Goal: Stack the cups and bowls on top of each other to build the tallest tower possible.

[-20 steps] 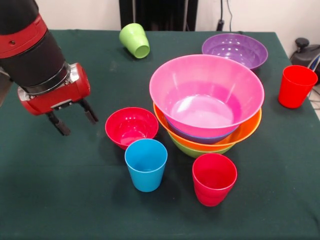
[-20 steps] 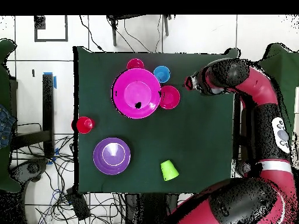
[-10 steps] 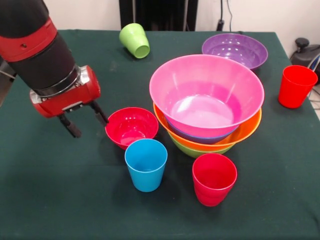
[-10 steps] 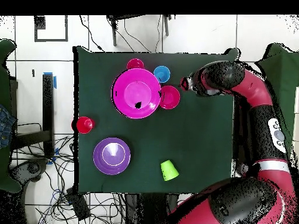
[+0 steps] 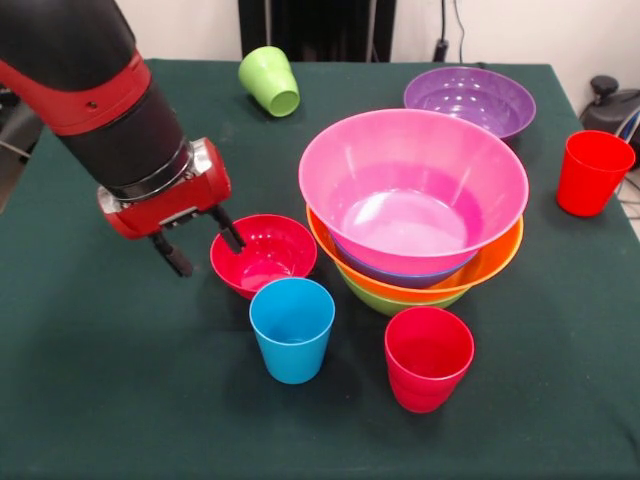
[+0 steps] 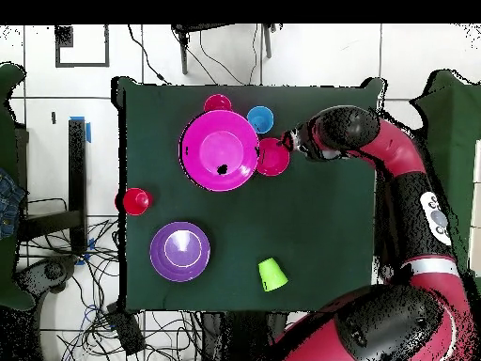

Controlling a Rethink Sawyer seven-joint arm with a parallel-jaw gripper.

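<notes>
My gripper is open at the left rim of the small red bowl; one finger reaches over the rim, the other stays outside it. From overhead, the gripper meets that bowl at its edge. The tower is a wide pink bowl nested on blue, orange and lime green bowls. A sky blue cup and a red cup stand in front of it. Another red cup stands far right. A lime green cup lies on its side at the back.
A purple bowl sits alone behind the tower. The dark green table has open cloth at the left and front. Overhead, cables and tiled floor surround the table.
The arm has moved slightly right, bringing the open gripper from just left of the small red bowl to its rim. Bowls and cups have not moved.
</notes>
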